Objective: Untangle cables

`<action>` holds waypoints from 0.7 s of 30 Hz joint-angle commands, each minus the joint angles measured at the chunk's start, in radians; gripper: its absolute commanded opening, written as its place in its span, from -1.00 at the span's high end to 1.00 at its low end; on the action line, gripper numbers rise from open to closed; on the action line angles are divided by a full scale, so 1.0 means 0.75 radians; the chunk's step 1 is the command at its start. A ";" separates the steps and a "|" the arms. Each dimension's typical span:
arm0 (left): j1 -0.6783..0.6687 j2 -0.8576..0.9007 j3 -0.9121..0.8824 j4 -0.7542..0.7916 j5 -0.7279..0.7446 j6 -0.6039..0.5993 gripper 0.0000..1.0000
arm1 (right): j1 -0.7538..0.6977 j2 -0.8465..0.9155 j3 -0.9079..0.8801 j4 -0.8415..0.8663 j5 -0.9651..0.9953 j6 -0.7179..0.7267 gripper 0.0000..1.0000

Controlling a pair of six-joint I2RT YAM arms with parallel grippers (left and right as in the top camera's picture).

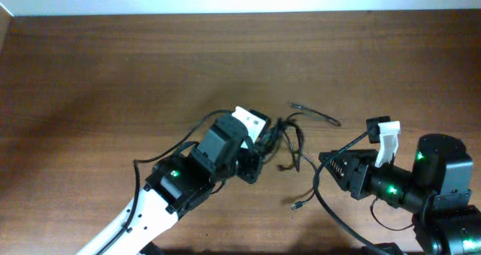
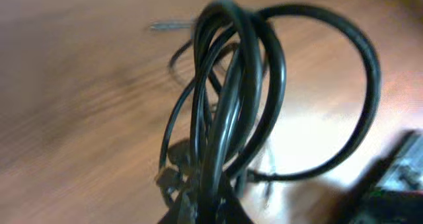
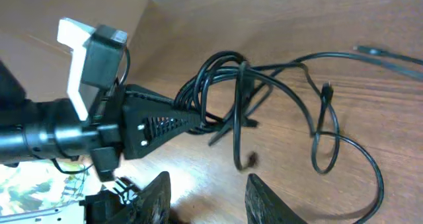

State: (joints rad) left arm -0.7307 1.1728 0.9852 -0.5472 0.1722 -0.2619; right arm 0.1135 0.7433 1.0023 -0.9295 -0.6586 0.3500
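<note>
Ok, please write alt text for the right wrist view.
The left hand grips a tangled bunch of black cables; loose ends lie on the wooden table. The right hand is open at the bottom edge, holding nothing.

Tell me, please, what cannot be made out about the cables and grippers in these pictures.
- Left wrist view: the cables are tangled; separate cords cannot be counted.
- Overhead: the plugs are too small to identify; the arm covers where the left gripper clamps.
- Right wrist view: the bottom edge cuts off the fingers of the right gripper.
</note>
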 commanded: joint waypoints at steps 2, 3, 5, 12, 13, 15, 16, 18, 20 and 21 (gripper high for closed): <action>-0.001 -0.002 0.008 0.187 0.305 0.032 1.00 | -0.004 -0.005 0.015 0.008 -0.227 -0.149 0.28; -0.001 -0.002 0.008 0.191 0.305 0.032 1.00 | -0.004 -0.006 0.015 0.007 -0.240 -0.149 0.28; -0.001 -0.002 0.008 0.195 0.340 0.032 1.00 | -0.004 -0.006 0.015 0.011 -0.270 -0.149 0.28; -0.001 -0.001 0.008 0.223 0.368 0.032 1.00 | -0.004 -0.006 0.015 0.031 -0.305 -0.148 0.29; -0.001 -0.001 0.008 0.272 0.490 0.031 1.00 | -0.004 -0.006 0.015 0.041 -0.304 -0.148 0.29; -0.001 -0.001 0.008 0.428 0.757 -0.021 1.00 | -0.004 -0.001 0.015 0.062 -0.302 -0.148 0.29; -0.001 -0.001 0.008 0.476 0.804 -0.039 1.00 | -0.004 0.010 0.015 0.063 -0.287 -0.148 0.29; -0.001 -0.001 0.008 0.460 0.810 -0.040 1.00 | -0.004 0.037 0.015 0.056 -0.220 -0.147 0.29; -0.001 -0.001 0.008 0.459 0.845 -0.040 1.00 | -0.004 0.064 0.015 0.057 -0.193 -0.147 0.29; -0.001 -0.001 0.008 0.459 0.849 -0.040 1.00 | -0.004 0.071 0.015 0.057 -0.189 -0.148 0.29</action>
State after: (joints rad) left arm -0.7307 1.1763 0.9813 -0.2142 0.7368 -0.2890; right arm 0.1127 0.7841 1.0023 -0.8867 -0.8284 0.2539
